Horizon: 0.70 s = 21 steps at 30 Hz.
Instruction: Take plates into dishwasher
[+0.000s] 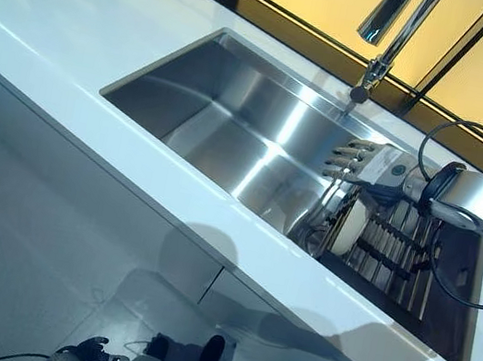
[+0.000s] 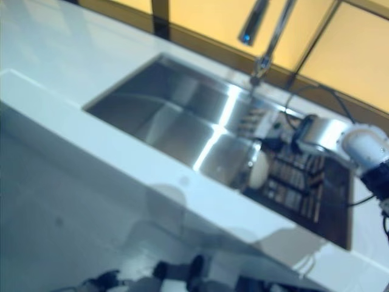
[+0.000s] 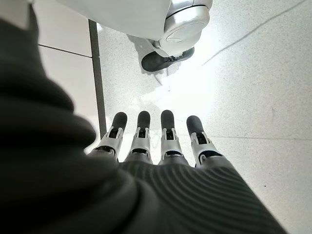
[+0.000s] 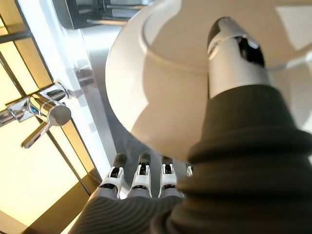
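**Right hand at the plate in the sink rack**

At the lower left of the head views, the left hand point(image 1: 85, 351) hangs low beside the bench, over the pale floor point(image 3: 253, 87). Its own wrist view shows its fingers point(image 3: 141, 131) straight and side by side, holding nothing.

The white bench point(image 1: 74, 67) runs across the scene, with a steel sink point(image 1: 231, 132) sunk into it. The left part of the sink is a bare basin. A tap point(image 1: 388, 38) rises from the far edge of the sink, its spout reaching out over the basin.

In the right part of the sink sits a dark wire rack point(image 1: 397, 255). A white plate point(image 1: 350, 228) stands on edge at the left end of this rack, next to the bare basin.

The right hand point(image 1: 370, 166) reaches in from the right and is at the top of the plate. In the right wrist view the plate point(image 4: 161, 87) fills the space between the thumb point(image 4: 234, 63) and the fingers point(image 4: 141, 175): the thumb lies across one face and the fingers extend past the rim on the other side. The fingers look fairly straight, so the hand brackets the plate, but whether it pinches it firmly cannot be told.
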### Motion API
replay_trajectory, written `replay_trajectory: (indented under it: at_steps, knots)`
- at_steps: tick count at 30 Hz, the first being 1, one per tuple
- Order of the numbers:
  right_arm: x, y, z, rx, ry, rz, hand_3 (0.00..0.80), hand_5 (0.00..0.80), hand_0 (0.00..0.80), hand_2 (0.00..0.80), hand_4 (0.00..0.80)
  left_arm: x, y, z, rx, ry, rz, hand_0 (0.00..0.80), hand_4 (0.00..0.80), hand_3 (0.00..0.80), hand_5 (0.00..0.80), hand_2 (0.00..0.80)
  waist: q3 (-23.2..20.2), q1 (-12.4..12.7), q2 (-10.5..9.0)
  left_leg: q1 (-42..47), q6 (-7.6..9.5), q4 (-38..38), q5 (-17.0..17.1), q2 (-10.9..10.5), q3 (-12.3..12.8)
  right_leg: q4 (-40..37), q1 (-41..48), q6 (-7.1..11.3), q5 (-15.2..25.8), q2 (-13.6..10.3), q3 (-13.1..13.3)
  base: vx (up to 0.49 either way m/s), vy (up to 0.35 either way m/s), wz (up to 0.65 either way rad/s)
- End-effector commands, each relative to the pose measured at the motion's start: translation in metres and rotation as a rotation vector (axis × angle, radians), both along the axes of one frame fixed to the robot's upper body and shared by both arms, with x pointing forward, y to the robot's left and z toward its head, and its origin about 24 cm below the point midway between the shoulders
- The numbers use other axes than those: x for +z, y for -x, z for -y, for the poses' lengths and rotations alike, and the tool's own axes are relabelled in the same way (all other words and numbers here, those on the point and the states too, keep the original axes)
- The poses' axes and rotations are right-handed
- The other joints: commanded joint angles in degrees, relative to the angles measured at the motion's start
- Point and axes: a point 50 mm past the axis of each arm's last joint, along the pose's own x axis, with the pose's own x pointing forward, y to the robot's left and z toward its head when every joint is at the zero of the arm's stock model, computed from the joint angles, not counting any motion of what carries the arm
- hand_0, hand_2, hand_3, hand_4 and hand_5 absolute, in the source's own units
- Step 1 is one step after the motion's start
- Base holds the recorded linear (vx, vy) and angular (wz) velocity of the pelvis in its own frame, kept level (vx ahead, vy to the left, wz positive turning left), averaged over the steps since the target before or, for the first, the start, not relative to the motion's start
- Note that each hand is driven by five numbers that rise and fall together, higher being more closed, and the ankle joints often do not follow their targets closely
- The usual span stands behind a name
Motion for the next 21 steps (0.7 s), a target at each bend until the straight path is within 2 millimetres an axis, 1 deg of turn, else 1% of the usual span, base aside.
replay_trajectory:
  at_steps: [1, 7, 21]
  knots:
    - [0.019, -0.001, 0.015, -0.064, -0.035, 0.062, 0.0, 0.0, 0.0, 0.0, 0.0, 0.011, -0.008, -0.017, -0.025, -0.057, 0.037, 0.0, 0.0, 0.0, 0.0, 0.0, -0.11, 0.19, -1.43, -4.9, 1.34, 2.49, -3.23, 1.06, 3.56, 3.4, 4.18, 1.79, -12.67, 1.67, -0.05, 0.0, 0.0, 0.0]
    - [0.018, -0.001, 0.024, -0.083, -0.035, 0.064, 0.0, 0.0, 0.0, 0.0, 0.0, 0.011, -0.008, -0.017, -0.022, -0.059, 0.037, 0.0, 0.0, 0.0, 0.0, 0.0, -0.32, -0.07, -1.68, -4.64, 1.36, 2.34, -3.39, 1.07, 3.82, 3.29, 4.29, 1.87, -12.69, 1.71, 0.13, 0.0, 0.0, 0.0]
    - [0.016, -0.001, 0.029, -0.1, -0.044, 0.068, 0.0, 0.0, 0.0, 0.0, 0.0, 0.011, -0.01, -0.017, -0.024, -0.06, 0.035, 0.0, 0.0, 0.0, 0.0, 0.0, -0.41, -0.28, -1.67, -4.66, 1.47, 2.61, -3.51, 1.06, 3.95, 3.45, 4.26, 1.88, -12.64, 1.67, 0.2, 0.0, 0.0, 0.0]
